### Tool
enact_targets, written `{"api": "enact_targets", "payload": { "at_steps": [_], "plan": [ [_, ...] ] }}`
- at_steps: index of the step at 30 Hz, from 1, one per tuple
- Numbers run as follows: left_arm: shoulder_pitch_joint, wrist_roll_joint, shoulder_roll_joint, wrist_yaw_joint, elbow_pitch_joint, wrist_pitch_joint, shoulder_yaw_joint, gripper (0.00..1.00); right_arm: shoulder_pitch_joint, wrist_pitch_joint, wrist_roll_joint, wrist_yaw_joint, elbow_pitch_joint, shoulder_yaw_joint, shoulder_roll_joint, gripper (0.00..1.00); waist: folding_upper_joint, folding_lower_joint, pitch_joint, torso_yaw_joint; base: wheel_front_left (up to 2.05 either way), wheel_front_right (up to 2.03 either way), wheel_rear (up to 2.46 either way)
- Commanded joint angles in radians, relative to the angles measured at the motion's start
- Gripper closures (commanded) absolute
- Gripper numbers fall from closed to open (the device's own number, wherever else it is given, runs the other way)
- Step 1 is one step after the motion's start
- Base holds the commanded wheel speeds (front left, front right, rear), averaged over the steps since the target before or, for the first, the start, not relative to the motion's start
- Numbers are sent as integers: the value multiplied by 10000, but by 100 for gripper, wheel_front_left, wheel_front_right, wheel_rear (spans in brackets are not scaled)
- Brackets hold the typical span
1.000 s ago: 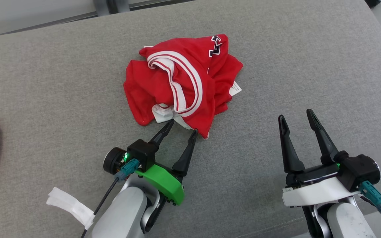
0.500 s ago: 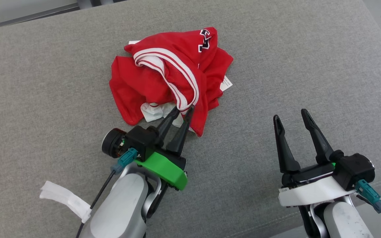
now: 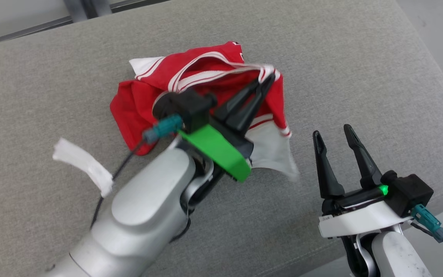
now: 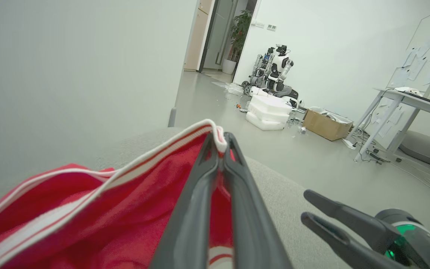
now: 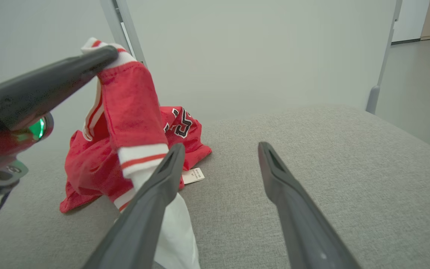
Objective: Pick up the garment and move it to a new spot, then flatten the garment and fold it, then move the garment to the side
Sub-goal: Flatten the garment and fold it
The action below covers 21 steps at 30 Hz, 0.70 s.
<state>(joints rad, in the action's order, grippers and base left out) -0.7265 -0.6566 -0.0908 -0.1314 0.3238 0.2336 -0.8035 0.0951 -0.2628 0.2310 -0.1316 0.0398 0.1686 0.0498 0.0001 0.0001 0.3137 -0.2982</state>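
Our left pincer (image 3: 266, 79) squeezing tight on the stripy white edge of the red jersey (image 3: 137, 107), we are holding that edge up in the air, the rest lying bunched on the grey cushion (image 3: 44, 77), our right pincer (image 3: 332, 131) standing wide open, holding nothing, just beside the jersey's hanging white part

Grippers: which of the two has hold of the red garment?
The left gripper, shut on the striped edge of the garment and holding it up; the right gripper stands open and empty beside it.
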Motion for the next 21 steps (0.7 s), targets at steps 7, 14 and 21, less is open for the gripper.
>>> {"api": "enact_targets", "payload": {
  "at_steps": [7, 14, 21],
  "plan": [
    [-3363, -2822, -5, 16, 48, -1375, 223, 100, -59, -31, 624, 17, -238, 97, 8, 0, -1, -1, -557, -1080, 0, 0, 0],
    [-6371, -3823, 336, 17, 658, -1630, 731, 100, -311, -31, 721, 16, -213, -235, 5, 0, -1, -1, -962, -1320, 0, 0, 0],
    [-6604, -4162, 85, 163, 1495, -1317, 978, 100, -433, -31, 566, 16, -207, -639, 8, 0, -1, -1, -1090, -893, 0, 0, 0]
  ]
}}
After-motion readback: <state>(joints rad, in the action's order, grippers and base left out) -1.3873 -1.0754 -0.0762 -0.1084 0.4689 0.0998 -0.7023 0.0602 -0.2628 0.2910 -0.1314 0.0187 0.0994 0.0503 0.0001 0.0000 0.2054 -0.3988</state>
